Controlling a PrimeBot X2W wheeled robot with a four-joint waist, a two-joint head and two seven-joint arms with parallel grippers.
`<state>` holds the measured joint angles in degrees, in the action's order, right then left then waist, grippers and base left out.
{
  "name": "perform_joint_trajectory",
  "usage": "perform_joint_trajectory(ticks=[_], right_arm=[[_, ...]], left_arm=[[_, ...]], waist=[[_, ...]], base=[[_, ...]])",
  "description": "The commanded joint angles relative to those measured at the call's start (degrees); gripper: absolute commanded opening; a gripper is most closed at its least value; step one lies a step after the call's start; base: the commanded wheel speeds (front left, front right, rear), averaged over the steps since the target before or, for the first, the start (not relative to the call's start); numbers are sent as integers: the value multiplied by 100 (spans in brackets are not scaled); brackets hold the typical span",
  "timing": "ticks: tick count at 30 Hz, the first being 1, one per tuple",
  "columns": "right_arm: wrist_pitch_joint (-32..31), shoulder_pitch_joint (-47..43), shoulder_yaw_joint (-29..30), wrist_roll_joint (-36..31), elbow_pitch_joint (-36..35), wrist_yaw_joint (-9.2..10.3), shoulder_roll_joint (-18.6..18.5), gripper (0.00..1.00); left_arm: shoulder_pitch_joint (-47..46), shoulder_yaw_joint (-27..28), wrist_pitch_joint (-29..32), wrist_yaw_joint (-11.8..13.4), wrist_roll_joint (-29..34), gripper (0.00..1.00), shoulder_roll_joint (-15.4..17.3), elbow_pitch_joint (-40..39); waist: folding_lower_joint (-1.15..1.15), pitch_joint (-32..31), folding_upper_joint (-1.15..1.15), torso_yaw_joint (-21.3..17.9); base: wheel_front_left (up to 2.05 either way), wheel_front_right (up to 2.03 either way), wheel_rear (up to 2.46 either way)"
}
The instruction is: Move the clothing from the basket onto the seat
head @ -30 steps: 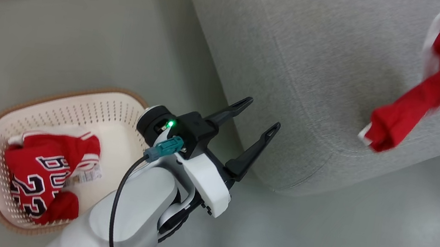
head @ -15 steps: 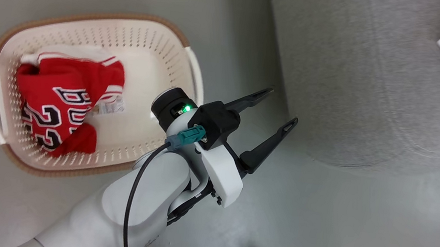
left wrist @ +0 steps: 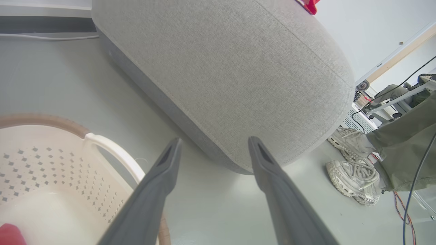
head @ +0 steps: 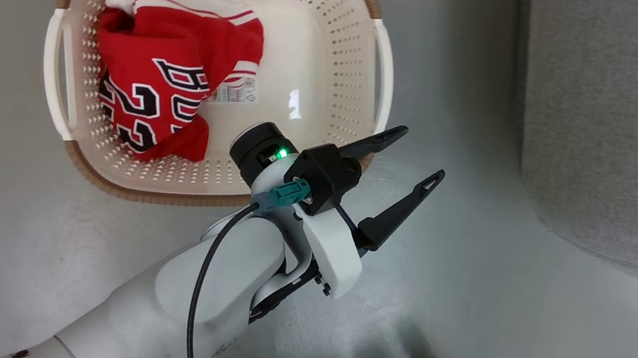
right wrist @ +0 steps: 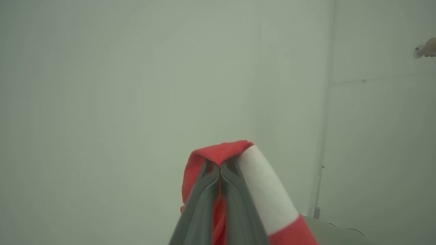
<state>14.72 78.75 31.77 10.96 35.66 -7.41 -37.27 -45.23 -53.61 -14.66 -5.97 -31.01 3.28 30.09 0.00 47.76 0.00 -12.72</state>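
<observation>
Red jersey (head: 161, 83) left of left pincer (head: 421, 153)

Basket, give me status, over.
Left gripper open, empty, by basket. Right gripper shut on red-and-white garment. Jersey in basket. Person's shoes beside sofa.

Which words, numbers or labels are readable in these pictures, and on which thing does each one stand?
"23": dark, white-edged digits on the red jersey lying in the basket.
Dark lettering beside the number on the red jersey: folded over and only partly shown, not readable as a word.
Print on the sticker on the basket floor: too small to read.
</observation>
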Motion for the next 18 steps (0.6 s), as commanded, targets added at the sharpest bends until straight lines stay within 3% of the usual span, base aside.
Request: perform_joint_trajectory(ticks=[1,5,10,18], right_arm=[[28,-77,62,-32,-47,-8,-60,0],[28,-211,-75,165,573,-8,155,0],[28,-373,-666,650,1032,-8,307,0],[28,-1259,-2297,2038,1474,-8,516,0]], left_arm=[[20,49,-34,52,-49,100,-40,-154],[82,23,-34,94,-77,100,-40,-157],[108,53,-34,125,-77,100,-40,-124],[125,129,-34,135,-103,100,-40,-169]], waist=[[0,114,0,123],[0,169,0,197],[0,211,0,205],[0,36,0,251]], base=[[0,0,0],[0,0,0],[0,0,0],[0,0,0]])
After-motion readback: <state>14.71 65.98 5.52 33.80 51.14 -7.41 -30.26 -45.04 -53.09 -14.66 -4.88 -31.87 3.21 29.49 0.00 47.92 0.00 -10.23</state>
